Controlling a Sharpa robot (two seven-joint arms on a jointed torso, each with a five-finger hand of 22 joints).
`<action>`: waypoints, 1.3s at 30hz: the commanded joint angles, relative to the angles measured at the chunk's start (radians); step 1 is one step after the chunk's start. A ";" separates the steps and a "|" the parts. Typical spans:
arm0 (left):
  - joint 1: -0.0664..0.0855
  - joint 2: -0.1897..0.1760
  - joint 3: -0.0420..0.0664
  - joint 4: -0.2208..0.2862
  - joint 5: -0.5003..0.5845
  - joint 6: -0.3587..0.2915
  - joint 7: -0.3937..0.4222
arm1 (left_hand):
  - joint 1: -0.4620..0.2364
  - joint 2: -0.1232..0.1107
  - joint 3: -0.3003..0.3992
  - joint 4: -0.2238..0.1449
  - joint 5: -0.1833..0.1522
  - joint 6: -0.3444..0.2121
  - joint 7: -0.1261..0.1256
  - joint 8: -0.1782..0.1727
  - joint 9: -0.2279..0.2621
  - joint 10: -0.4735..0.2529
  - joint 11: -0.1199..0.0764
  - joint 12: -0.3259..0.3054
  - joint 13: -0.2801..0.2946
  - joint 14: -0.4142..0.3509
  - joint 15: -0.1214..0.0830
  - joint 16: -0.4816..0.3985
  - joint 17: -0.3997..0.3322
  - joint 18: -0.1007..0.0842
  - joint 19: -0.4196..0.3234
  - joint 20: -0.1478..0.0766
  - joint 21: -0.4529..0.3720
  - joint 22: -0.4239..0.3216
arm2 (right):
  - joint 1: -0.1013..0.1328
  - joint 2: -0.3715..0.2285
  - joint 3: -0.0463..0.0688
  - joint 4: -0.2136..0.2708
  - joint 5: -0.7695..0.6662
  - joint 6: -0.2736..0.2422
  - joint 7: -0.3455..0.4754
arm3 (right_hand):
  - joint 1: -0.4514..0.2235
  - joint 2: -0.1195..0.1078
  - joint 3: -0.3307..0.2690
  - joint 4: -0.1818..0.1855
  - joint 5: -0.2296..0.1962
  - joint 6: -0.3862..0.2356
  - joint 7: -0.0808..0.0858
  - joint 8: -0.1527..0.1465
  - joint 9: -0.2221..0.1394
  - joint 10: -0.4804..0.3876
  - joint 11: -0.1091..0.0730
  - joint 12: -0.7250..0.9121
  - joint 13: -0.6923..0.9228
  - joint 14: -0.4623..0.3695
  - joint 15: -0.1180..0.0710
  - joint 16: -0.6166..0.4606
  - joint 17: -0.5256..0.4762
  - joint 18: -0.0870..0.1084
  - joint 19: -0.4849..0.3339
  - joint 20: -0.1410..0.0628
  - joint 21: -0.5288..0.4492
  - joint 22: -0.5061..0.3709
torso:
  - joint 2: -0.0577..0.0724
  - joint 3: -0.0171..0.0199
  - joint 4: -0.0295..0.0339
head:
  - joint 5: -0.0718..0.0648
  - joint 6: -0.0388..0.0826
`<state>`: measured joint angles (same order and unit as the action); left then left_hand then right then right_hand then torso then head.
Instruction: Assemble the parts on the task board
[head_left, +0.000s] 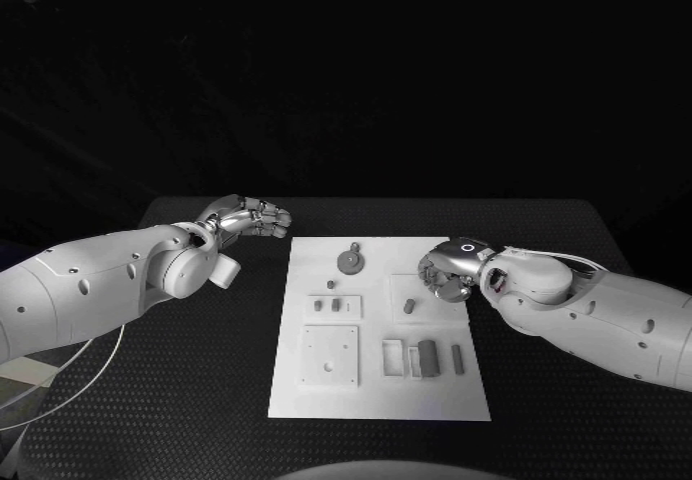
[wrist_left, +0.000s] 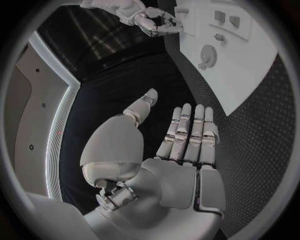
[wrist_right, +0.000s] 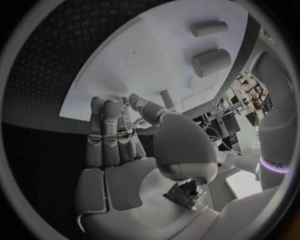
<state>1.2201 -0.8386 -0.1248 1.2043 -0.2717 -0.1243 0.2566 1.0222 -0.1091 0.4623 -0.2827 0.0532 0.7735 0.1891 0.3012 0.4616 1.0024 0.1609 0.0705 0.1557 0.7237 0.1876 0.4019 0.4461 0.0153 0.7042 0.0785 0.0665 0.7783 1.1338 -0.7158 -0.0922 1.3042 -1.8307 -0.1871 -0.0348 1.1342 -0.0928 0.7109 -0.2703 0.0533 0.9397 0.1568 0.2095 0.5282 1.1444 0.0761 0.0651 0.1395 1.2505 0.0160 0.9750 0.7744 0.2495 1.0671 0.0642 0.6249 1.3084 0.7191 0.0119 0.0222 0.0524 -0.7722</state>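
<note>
The white task board lies in the middle of the black table. On it are grey parts: a round disc with a peg at the far end, two short pegs, a small peg, a flat plate and two dark bars. My left hand hovers over the table off the board's far left corner, its fingers stretched out and holding nothing. My right hand hangs over the board's far right edge, just beyond the small peg, fingers curled and holding nothing.
Black textured table surrounds the board on every side. A white cable loops beside my left arm near the table's left edge. The left wrist view shows my right hand and the disc on the board.
</note>
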 joint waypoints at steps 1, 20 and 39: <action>0.003 -0.001 0.001 0.004 -0.002 0.013 0.006 | 0.003 0.003 0.001 0.001 -0.003 0.001 0.005 0.004 0.001 0.002 0.007 0.006 -0.002 0.007 -0.003 -0.003 0.001 -0.009 0.002 0.006 0.000 -0.001 | -0.004 0.004 -0.003 -0.003 -0.030 0.011 -0.011 | 0.001 -0.011 0.005 0.002 -0.003 0.009 0.003 0.007 -0.001 -0.060 0.057 0.004 -0.004 0.004 0.002 0.004 -0.002 0.012 0.007 0.000 0.002 0.001 | 0.001 0.0000 0.0001 | 0.000 -0.001; 0.007 -0.002 0.001 0.006 -0.007 0.016 0.003 | 0.003 0.002 0.000 0.001 -0.003 0.000 0.006 0.004 0.001 0.003 0.007 0.006 -0.003 0.007 -0.002 -0.004 0.001 -0.008 0.002 0.007 0.000 -0.004 | -0.013 0.022 -0.009 -0.016 -0.062 -0.005 -0.025 | -0.014 -0.043 0.009 0.026 -0.003 0.051 -0.017 0.041 -0.002 0.036 0.028 0.036 0.003 0.010 -0.025 0.063 0.015 0.012 0.031 -0.015 0.027 0.021 | 0.000 0.0008 -0.0010 | -0.003 -0.011; 0.009 -0.007 0.001 0.010 -0.009 0.018 0.001 | 0.004 0.000 0.000 0.001 -0.003 0.001 0.006 0.004 0.001 0.004 0.007 0.006 -0.004 0.008 -0.002 -0.004 0.001 -0.008 0.002 0.007 0.000 -0.005 | -0.021 0.026 -0.013 -0.013 -0.122 -0.028 -0.059 | 0.012 -0.005 0.010 -0.011 -0.003 0.127 -0.052 0.094 0.023 0.140 -0.013 0.069 0.043 0.031 -0.064 0.117 0.021 0.012 0.060 -0.036 0.067 0.022 | 0.000 0.0011 -0.0004 | -0.001 -0.021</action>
<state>1.2270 -0.8458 -0.1247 1.2113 -0.2751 -0.1203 0.2524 1.0222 -0.1091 0.4623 -0.2827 0.0532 0.7735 0.1890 0.3012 0.4615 1.0059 0.1643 0.0705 0.1523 0.7237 0.1875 0.4019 0.4457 0.0152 0.7042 0.0785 0.0665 0.7745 1.1214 -0.6890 -0.0991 1.2900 -1.9202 -0.2363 -0.0873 1.1393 -0.1036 0.7205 -0.2747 0.0533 1.0329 0.1273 0.2977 0.5514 1.2784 0.0620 0.1283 0.1830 1.2839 -0.0427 1.0882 0.7950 0.2402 1.1224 0.0270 0.6871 1.3094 0.7188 0.0128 0.0221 0.0512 -0.7916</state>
